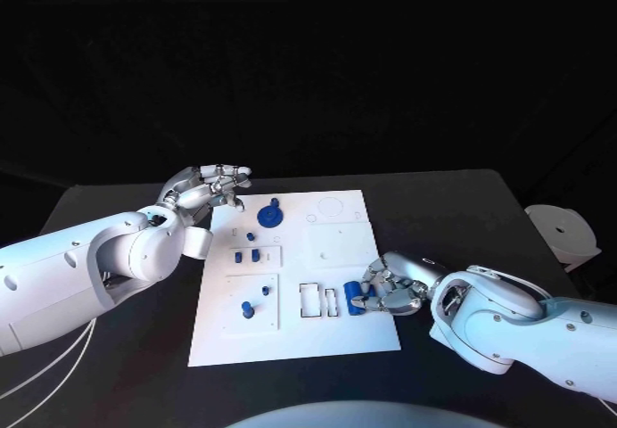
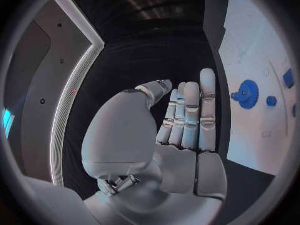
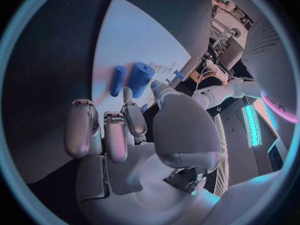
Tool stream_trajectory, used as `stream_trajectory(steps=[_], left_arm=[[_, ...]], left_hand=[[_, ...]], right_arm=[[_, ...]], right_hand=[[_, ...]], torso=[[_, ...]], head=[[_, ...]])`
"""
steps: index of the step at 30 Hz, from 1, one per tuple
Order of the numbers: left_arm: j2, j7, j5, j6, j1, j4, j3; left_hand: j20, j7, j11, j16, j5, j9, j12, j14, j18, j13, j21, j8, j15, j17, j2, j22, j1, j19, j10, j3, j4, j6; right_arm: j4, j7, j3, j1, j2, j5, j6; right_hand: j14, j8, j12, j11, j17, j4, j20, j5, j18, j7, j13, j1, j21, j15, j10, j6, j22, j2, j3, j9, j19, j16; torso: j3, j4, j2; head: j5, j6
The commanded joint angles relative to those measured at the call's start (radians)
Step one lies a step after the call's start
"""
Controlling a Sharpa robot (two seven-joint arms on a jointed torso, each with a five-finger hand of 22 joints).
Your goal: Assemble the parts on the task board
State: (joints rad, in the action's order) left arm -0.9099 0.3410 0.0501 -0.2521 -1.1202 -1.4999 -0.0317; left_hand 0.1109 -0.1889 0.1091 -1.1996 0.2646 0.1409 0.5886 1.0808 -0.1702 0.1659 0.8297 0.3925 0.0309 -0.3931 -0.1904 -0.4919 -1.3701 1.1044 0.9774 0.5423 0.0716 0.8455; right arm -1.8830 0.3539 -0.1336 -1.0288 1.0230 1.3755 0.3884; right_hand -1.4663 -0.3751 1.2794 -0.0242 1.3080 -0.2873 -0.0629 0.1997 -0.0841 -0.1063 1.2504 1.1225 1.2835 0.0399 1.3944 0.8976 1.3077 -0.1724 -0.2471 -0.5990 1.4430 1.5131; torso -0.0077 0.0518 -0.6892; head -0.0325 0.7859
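Note:
The white task board [image 1: 337, 267] lies mid-table. My left hand [image 1: 212, 188] hovers off its far left corner, fingers straight [image 2: 190, 115] and holding nothing. A blue gear [image 1: 269, 215] [image 2: 248, 93] stands on the board near that hand, with a small blue peg [image 2: 271, 101] beside it. My right hand [image 1: 390, 287] is at the board's right edge, fingers loosely curled [image 3: 115, 130] and apart. Two blue cylinders lie just in front of its fingertips, a thick one [image 3: 141, 78] [image 1: 355, 293] and a thin one [image 3: 117, 80]. Nothing is between the fingers.
More blue parts sit in the board's left column: a pair [image 1: 247, 256], a peg [image 1: 267, 290] and another [image 1: 247, 308]. Empty rectangular slots [image 1: 310, 300] lie beside the cylinders. A white round object [image 1: 562, 234] stands off the table's right edge.

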Motion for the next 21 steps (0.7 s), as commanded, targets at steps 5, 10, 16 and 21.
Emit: stream_trajectory(steps=[5,10,16,21], left_arm=[[-0.002,0.009,0.002,0.020,0.000,-0.005,-0.001],[-0.005,0.008,0.002,0.021,0.000,-0.007,-0.001],[-0.008,0.007,0.002,0.021,0.000,-0.009,-0.001],[-0.009,0.006,0.002,0.024,0.000,-0.011,-0.001]], left_hand=[[0.008,0.000,0.000,0.002,0.005,-0.001,0.007,-0.009,-0.014,0.001,-0.005,0.003,0.000,0.002,-0.001,0.001,0.010,0.001,-0.010,-0.007,0.000,-0.005],[0.008,0.000,0.000,0.002,0.005,-0.001,0.007,-0.009,-0.014,0.001,-0.005,0.003,0.000,0.002,-0.001,0.001,0.010,0.001,-0.010,-0.007,0.000,-0.005],[0.009,0.000,0.001,0.002,0.005,-0.001,0.009,-0.009,-0.014,0.001,-0.007,0.004,0.001,0.002,0.001,0.002,0.017,0.000,-0.013,-0.009,0.006,-0.006],[0.009,0.000,0.001,0.002,0.005,-0.001,0.010,-0.009,-0.014,0.001,-0.007,0.004,0.002,0.002,0.001,0.003,0.018,0.000,-0.013,-0.009,0.007,-0.006]], right_arm=[[0.020,0.013,0.000,0.012,-0.020,0.059,-0.006],[0.033,0.018,0.000,0.020,-0.034,0.071,-0.009],[0.051,0.060,0.000,0.032,-0.054,0.079,-0.008],[0.057,0.078,0.000,0.038,-0.068,0.079,-0.005]], right_hand=[[-0.072,-0.006,0.004,0.001,0.090,0.001,0.000,-0.008,0.019,0.004,0.003,0.009,-0.002,0.005,0.004,0.005,0.096,-0.005,0.011,-0.002,0.002,0.005],[-0.072,-0.006,0.004,0.001,0.090,0.000,0.000,-0.011,0.019,0.004,0.004,0.011,-0.002,0.005,0.004,0.005,0.096,-0.004,0.014,-0.003,0.002,0.005],[-0.072,-0.009,0.010,0.002,0.091,-0.004,0.001,-0.043,0.019,0.006,0.014,0.007,-0.003,0.005,0.007,0.008,0.097,0.007,0.036,-0.006,0.002,0.006],[-0.072,-0.014,0.015,0.005,0.090,0.000,0.002,-0.038,0.018,0.009,0.022,0.027,-0.006,0.007,0.010,0.017,0.097,0.019,0.041,-0.009,0.001,0.005]], torso=[[-0.0010,-0.0018,0.001],[-0.0011,-0.0021,0.000],[-0.0020,-0.0017,0.001],[-0.0027,-0.0015,0.003]], head=[[0.004,0.005],[0.007,0.008],[0.009,0.014],[0.012,0.016]])
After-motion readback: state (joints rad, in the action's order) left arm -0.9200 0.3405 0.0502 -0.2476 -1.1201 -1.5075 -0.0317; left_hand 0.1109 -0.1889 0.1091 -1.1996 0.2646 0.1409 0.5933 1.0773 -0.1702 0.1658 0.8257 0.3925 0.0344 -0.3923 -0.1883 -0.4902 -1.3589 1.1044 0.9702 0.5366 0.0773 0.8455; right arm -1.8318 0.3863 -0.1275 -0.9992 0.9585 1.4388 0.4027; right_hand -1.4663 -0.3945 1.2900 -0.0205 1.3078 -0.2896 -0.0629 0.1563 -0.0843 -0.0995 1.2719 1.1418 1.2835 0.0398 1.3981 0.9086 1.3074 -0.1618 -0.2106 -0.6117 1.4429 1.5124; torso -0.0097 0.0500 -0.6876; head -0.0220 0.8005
